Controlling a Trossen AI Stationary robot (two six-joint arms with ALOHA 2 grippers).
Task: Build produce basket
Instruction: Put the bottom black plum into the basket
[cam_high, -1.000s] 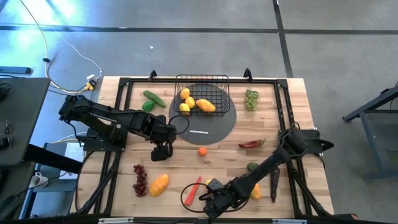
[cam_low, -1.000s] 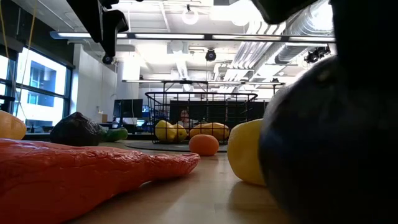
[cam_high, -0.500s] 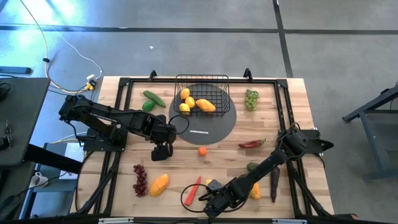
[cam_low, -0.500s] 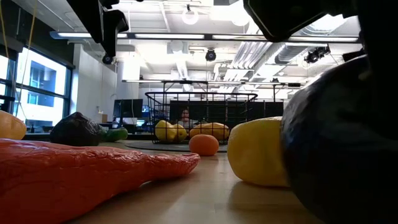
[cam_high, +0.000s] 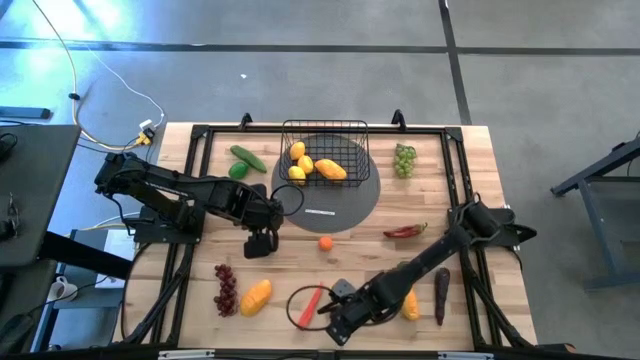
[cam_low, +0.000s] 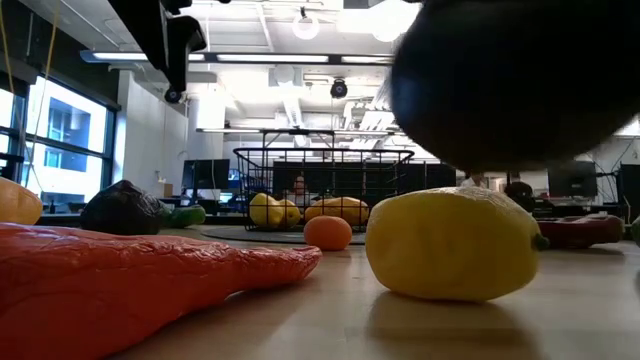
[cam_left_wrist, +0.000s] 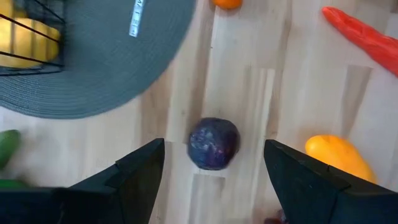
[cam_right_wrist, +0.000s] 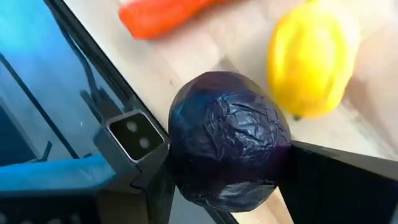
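The black wire basket (cam_high: 323, 150) stands on a grey round mat (cam_high: 335, 200) at the far middle, with lemons and a mango (cam_high: 330, 169) inside. My right gripper (cam_high: 335, 325) hangs at the near edge, shut on a dark purple plum (cam_right_wrist: 227, 140). The plum hangs just above a yellow lemon (cam_low: 455, 245) that lies on the wood. My left gripper (cam_high: 258, 243) hovers open left of centre. Its fingers stand well above a second purple plum (cam_left_wrist: 213, 143) on the table. My right gripper pinches the plum by two opposite sides (cam_right_wrist: 180, 155) between its two fingers (cam_right_wrist: 323, 177). The fingers slant down toward the table's near edge. The plum (cam_low: 510, 80) is lifted clear of the table.
Loose produce lies around: cucumber (cam_high: 248, 157), green grapes (cam_high: 404, 158), red chili (cam_high: 405, 231), small orange (cam_high: 325, 242), red grapes (cam_high: 226, 288), mango (cam_high: 256, 296), carrot (cam_high: 312, 303), eggplant (cam_high: 441, 293). A small camera (cam_right_wrist: 130, 134) sits at the near edge under my right gripper.
My right gripper has risen and drifted slightly toward the table's left with the plum. The plum sat on the wood beside the lemon and now hangs clear above it. The lemon has stayed put.
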